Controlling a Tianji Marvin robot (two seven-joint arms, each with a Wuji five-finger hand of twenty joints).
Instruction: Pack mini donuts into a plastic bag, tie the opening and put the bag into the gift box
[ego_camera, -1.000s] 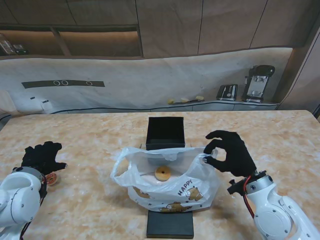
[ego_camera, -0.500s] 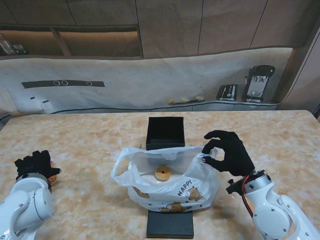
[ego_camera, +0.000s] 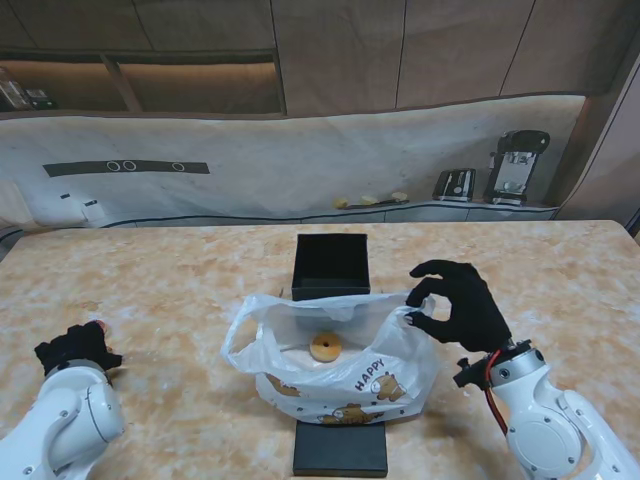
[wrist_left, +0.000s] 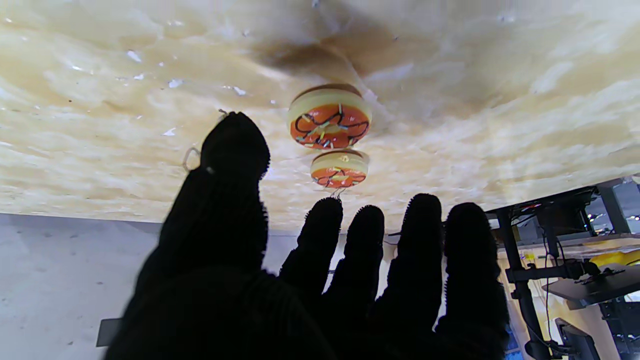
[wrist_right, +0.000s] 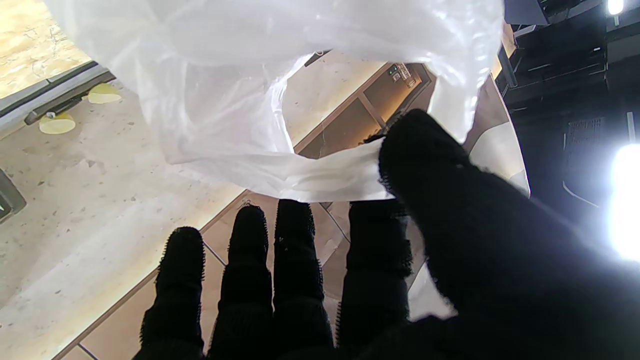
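Note:
A white plastic bag (ego_camera: 335, 355) with bear prints stands open mid-table, and one plain mini donut (ego_camera: 325, 347) lies inside it. My right hand (ego_camera: 460, 305) is part open at the bag's right rim, thumb and forefinger pinching the film (wrist_right: 325, 177). My left hand (ego_camera: 75, 348) hovers at the left edge, open with fingers apart (wrist_left: 320, 280). Just beyond its fingertips two orange-iced mini donuts (wrist_left: 330, 120) (wrist_left: 340, 169) lie on the table. In the stand view only a pink sliver of a donut (ego_camera: 97, 325) shows. The black gift box (ego_camera: 331, 265) stands open behind the bag.
A flat black lid (ego_camera: 340, 448) lies nearest to me, in front of the bag. Beyond the marble table's (ego_camera: 180, 290) far edge a low counter holds small appliances (ego_camera: 515, 165).
My left hand has come down toward the table and turned. The right hand and the bag have stayed put.

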